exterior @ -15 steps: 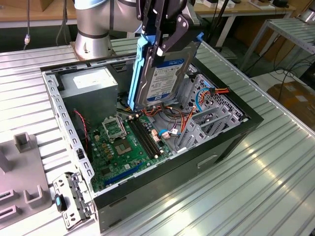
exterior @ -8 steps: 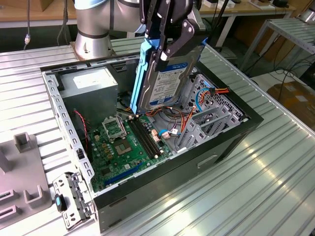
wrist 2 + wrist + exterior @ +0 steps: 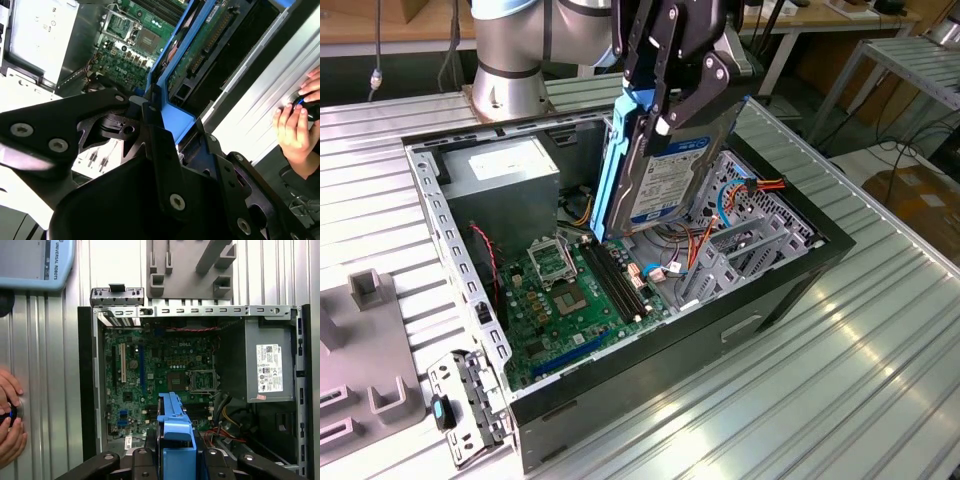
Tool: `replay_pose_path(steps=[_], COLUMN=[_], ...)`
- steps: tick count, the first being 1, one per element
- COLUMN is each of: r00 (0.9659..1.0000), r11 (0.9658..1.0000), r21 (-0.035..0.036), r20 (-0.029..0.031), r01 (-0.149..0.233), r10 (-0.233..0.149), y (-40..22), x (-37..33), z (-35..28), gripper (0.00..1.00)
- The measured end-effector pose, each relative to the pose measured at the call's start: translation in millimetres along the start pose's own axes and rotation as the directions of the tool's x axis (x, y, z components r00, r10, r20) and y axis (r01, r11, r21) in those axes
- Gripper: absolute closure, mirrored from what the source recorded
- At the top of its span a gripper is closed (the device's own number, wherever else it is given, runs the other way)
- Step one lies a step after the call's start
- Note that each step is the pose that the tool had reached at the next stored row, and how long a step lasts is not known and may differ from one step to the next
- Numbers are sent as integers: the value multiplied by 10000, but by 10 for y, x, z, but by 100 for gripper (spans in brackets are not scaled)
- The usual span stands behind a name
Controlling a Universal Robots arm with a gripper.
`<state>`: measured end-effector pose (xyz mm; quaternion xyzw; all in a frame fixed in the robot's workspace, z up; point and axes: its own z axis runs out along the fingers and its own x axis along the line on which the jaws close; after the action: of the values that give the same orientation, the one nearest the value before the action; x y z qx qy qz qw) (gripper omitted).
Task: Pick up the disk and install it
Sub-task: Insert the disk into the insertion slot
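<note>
Blue-framed, the disk (image 3: 665, 190) hung upright, clamped edgewise in the pincer (image 3: 670, 105); the motherboard (image 3: 560, 300) of the open computer case (image 3: 440, 215) lay below the pincer.

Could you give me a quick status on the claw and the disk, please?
Claw shut on the disk, on edge above the open case. Not seated. Loose cables below it.

An open computer case (image 3: 440, 225) lies on the bench (image 3: 850, 390). A power supply (image 3: 505, 175) fills its far corner at the exterior view's left, and a circuit board (image 3: 560, 305) covers its floor. The pincer (image 3: 661, 118) clamps the disk (image 3: 665, 185) upright above the board. A cage (image 3: 470, 400) lies just beside the case's near corner.
</note>
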<state>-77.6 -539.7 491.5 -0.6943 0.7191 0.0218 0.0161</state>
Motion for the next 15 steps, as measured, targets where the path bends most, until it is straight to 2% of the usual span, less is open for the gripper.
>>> replay_pose_path(steps=[10, 12, 15], r00=[10000, 10000, 10000], r11=[10000, 10000, 10000], r21=[0, 5, 53], r20=[0, -1, 0], r01=[0, 1, 3], r10=[0, -1, -3], y=[-208, -223, -234], x=[70, 79, 88], z=[13, 15, 25], gripper=[63, 63, 63])
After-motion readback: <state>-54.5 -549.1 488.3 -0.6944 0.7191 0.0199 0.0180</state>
